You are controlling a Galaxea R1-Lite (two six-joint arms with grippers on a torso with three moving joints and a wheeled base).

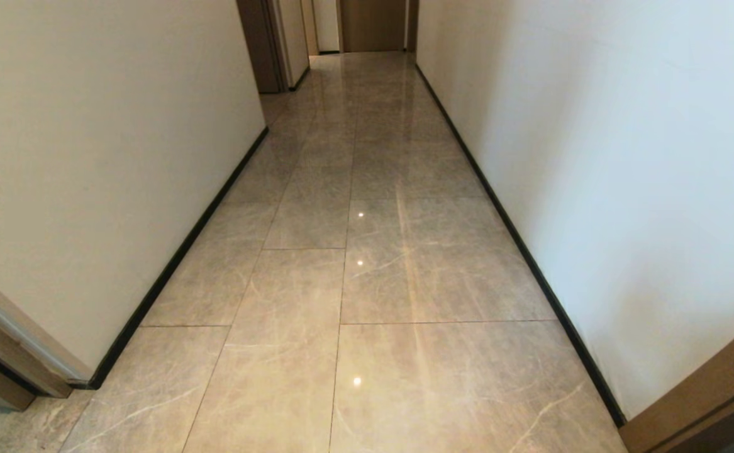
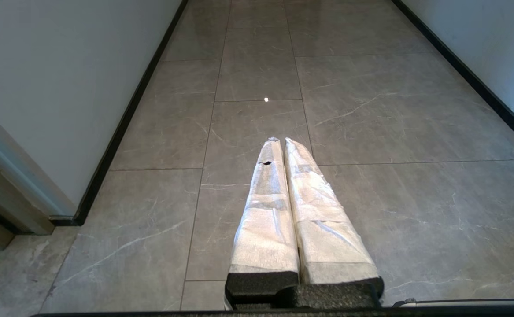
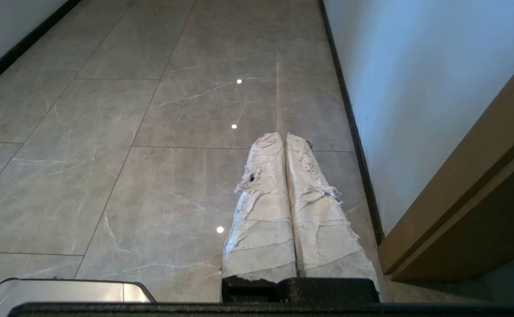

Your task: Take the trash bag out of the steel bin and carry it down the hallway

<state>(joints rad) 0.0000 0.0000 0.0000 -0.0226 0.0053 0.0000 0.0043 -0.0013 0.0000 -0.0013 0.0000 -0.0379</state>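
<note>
Both grippers' jaws pressed together, holding nothing.

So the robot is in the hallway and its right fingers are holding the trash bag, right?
Not quite. It is in the hallway, but the right fingers are shut together on nothing, as the right wrist view shows. No trash bag is in any view.

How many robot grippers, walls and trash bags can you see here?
Grippers: 2, the left gripper and the right gripper, both shut and empty.
Walls: 2, the left wall and the right wall.
Trash bags: 0.
Total: 4.
</note>
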